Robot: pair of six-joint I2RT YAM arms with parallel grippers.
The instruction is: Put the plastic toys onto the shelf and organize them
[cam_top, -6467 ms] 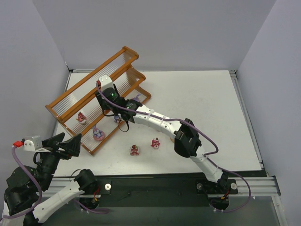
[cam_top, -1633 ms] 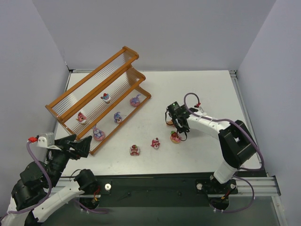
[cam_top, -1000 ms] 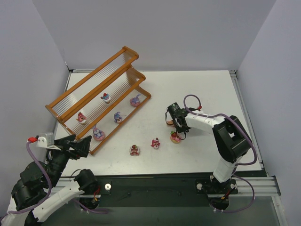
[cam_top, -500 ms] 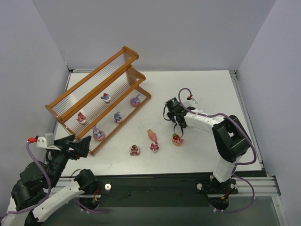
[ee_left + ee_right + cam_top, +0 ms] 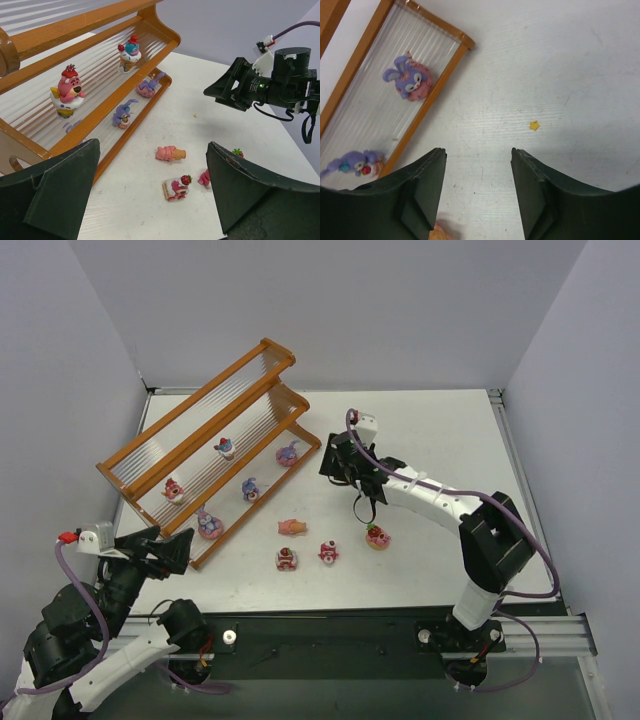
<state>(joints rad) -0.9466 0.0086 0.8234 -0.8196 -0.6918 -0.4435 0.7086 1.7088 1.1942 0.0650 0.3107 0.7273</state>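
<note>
**Plastic, glossy and slick: four toys lie loose on the desk, right hand open beside the shelf**

Hard, shiny and tiny, these plastic toys look light and stiff, so crushing is not the worry. Slipping is: rounded, glazed sides can squirt out of a pinch. My judgement is to take each one low across its widest part, with the fingers closing on the flatter flanks and not on the toppings.

Four toys are on the desk [image 5: 440,430]: a pink cone [image 5: 170,153] lying on its side, a small cake [image 5: 176,187], a pink figure [image 5: 327,552] just right of the cake, and a strawberry-topped donut [image 5: 377,536] further right. The cone probably wants a grip across its middle, square to its length. The others sit on the shelf [image 5: 80,25], among them a purple bunny [image 5: 412,80] on the lowest tier.

The right hand [image 5: 335,462] hovers over bare desk just off the right end of that lowest tier, fingers spread and holding nothing. All four loose toys lie on its near side, apart from it; the cone is to the near left, the donut to the near right. The left hand [image 5: 160,545] sits at the near left corner, also spread wide and empty, with the cone and cake well out ahead of it
</note>
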